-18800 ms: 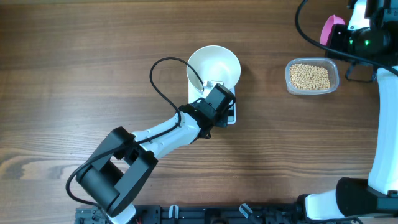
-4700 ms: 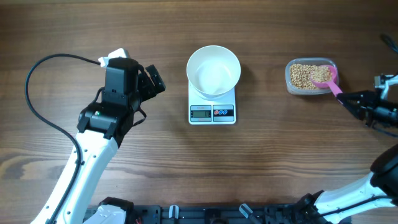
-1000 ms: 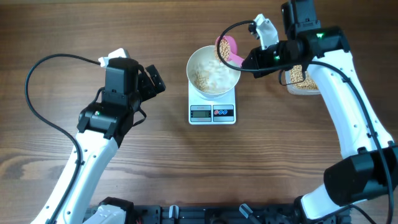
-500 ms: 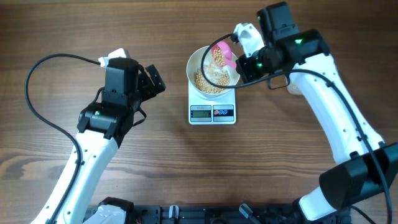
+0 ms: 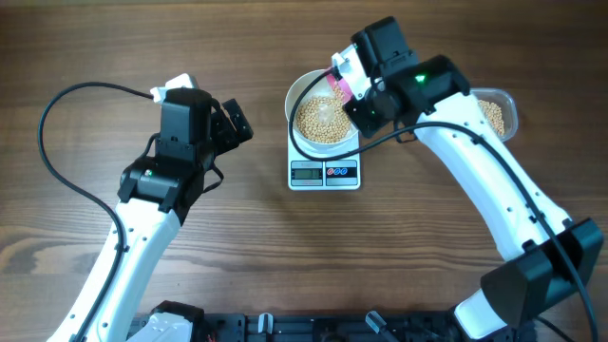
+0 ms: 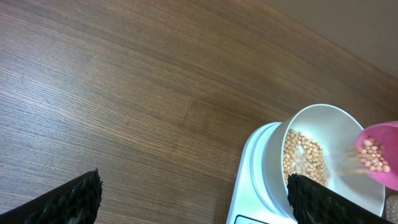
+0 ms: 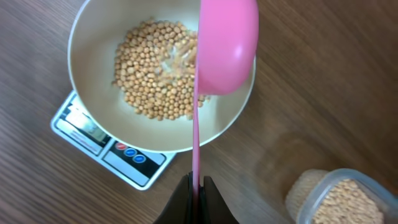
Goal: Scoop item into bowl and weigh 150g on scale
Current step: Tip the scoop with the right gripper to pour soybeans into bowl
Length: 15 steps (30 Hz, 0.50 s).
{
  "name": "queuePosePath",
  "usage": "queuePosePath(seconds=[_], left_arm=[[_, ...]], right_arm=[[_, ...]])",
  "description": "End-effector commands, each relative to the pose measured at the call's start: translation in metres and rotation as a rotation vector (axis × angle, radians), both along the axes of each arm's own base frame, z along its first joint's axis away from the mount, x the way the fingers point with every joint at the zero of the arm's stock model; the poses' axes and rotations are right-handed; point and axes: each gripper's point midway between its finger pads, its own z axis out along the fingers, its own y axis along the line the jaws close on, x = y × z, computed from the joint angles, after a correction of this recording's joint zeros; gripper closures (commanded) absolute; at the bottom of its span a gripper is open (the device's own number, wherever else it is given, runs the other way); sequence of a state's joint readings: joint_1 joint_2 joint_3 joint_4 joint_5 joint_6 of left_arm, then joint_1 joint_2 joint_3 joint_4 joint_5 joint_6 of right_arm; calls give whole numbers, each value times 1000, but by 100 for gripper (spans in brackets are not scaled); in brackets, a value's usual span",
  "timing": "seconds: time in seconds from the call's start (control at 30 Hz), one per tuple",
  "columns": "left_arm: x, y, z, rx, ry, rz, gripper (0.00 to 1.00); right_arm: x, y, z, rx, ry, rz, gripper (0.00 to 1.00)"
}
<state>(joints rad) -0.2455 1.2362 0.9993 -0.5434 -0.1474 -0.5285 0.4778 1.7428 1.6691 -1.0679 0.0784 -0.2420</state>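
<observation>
A white bowl (image 5: 295, 96) stands on the small white scale (image 5: 324, 173) and holds a layer of tan beans (image 5: 321, 119). My right gripper (image 7: 196, 183) is shut on the thin handle of the pink scoop (image 7: 227, 43). The scoop is tipped on its side over the bowl's right rim (image 7: 245, 106), and beans (image 7: 155, 81) are spilling from it. In the left wrist view the scoop (image 6: 379, 152) still holds some beans above the bowl (image 6: 323, 118). My left gripper (image 5: 237, 122) hangs open to the left of the scale with nothing between its fingers.
A clear plastic container of beans (image 5: 494, 114) sits to the right of the scale, partly under my right arm, and shows again in the right wrist view (image 7: 339, 199). The scale's display and buttons (image 7: 106, 146) face the table's front edge. Bare wood surrounds the scale.
My right arm carried the loaded scoop from the container to the bowl, shifted left and tipped it. The bean pile in the bowl has grown. My left arm has stayed still recently.
</observation>
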Motion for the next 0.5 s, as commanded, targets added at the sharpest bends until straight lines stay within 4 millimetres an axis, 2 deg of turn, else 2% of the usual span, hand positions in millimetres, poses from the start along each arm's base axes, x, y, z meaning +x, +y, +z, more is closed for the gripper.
queuePosePath(seconds=[0.0, 0.27, 0.4, 0.47], left_arm=[[1, 3, 0, 0, 1, 7, 0], [1, 3, 0, 0, 1, 7, 0], [1, 3, 0, 0, 1, 7, 0], [1, 3, 0, 0, 1, 7, 0]], right_arm=[[5, -2, 16, -66, -81, 5, 96], [1, 11, 17, -65, -93, 28, 96], [4, 14, 19, -23, -99, -18, 96], [2, 22, 20, 20, -87, 2, 96]])
